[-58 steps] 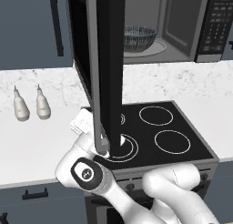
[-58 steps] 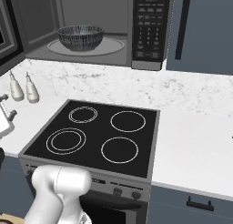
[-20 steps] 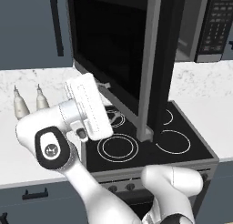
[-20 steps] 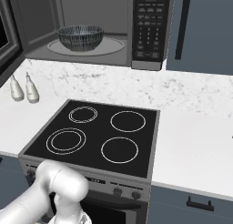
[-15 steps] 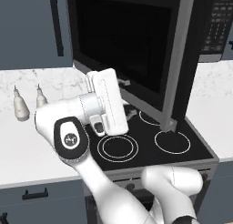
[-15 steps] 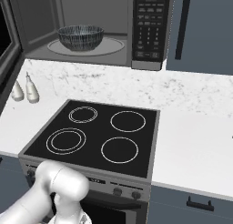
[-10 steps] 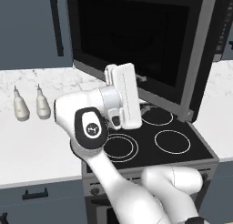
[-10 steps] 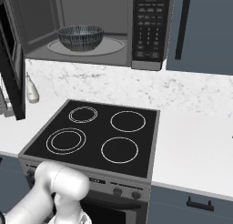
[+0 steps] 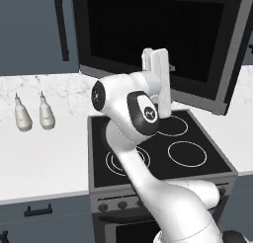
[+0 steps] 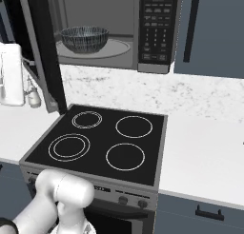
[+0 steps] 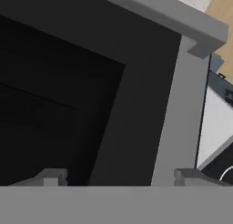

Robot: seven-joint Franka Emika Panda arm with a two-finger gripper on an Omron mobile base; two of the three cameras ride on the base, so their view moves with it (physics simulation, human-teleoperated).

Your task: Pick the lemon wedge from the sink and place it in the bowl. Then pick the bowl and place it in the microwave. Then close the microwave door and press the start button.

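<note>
Microwave [image 10: 119, 28]: mounted above the stove; its cavity is seen open in the right base view, with grey inner walls and a round turntable.
Button panel [image 10: 156, 26]: set on the right side of the microwave, just beside the cavity.
Bowl [image 10: 85, 39]: a ribbed, patterned bowl, placed upright on the turntable inside the microwave, left of the button panel.
Lemon wedge: cannot be made out inside the bowl from these angles.
Microwave door [image 9: 163, 39]: partly swung toward the microwave; in the left base view its dark glass window is turned to the camera, and in the right base view [image 10: 45, 47] it is seen edge-on at the left of the cavity, not yet shut.
Gripper [image 11: 118, 175]: held up against the microwave door; the two finger tips are seen spread wide apart at the bottom of the hand view, with nothing between them, so it is open.
Hand [image 9: 159, 81]: raised upright in front of the microwave door, above the stove.
Stove [image 10: 102, 140]: a black glass cooktop with four ring markings, directly below the microwave.
Surface [image 10: 205, 133]: white marbled counter on both sides of the stove.
Two bottles [image 9: 32, 112]: small pale bottles stood side by side on the surface, left of the stove.
</note>
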